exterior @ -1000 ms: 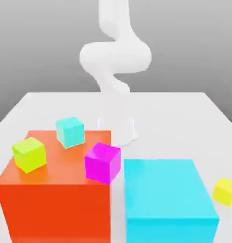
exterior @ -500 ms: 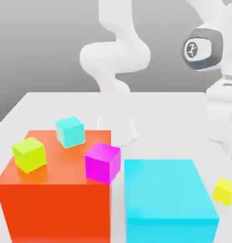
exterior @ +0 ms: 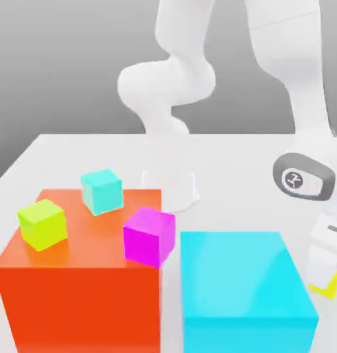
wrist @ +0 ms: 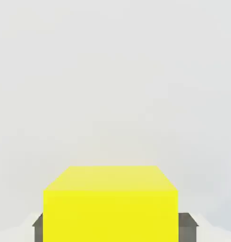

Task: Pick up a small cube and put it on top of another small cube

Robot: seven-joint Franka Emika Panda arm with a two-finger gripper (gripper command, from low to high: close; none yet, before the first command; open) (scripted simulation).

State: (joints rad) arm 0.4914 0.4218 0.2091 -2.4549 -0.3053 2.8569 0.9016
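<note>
A small yellow cube (exterior: 331,285) lies on the white table at the exterior view's right, mostly covered by my hand. My gripper (exterior: 327,274) has come down over it and is still open around it. In the hand view the yellow cube (wrist: 110,203) sits between my dark grey fingers (wrist: 187,226), which stand open at its two sides. Other small cubes rest on the big orange block (exterior: 74,293): a lime one (exterior: 42,223), a teal one (exterior: 101,191) and a magenta one (exterior: 149,236) at the block's right edge.
A large cyan block (exterior: 243,286) stands between the orange block and my gripper. The arm's white base (exterior: 172,186) rises behind the blocks. The white table (exterior: 233,165) stretches to the back.
The arm swung in on the exterior view's right and dropped onto the yellow cube. The jaws are still open around it.
</note>
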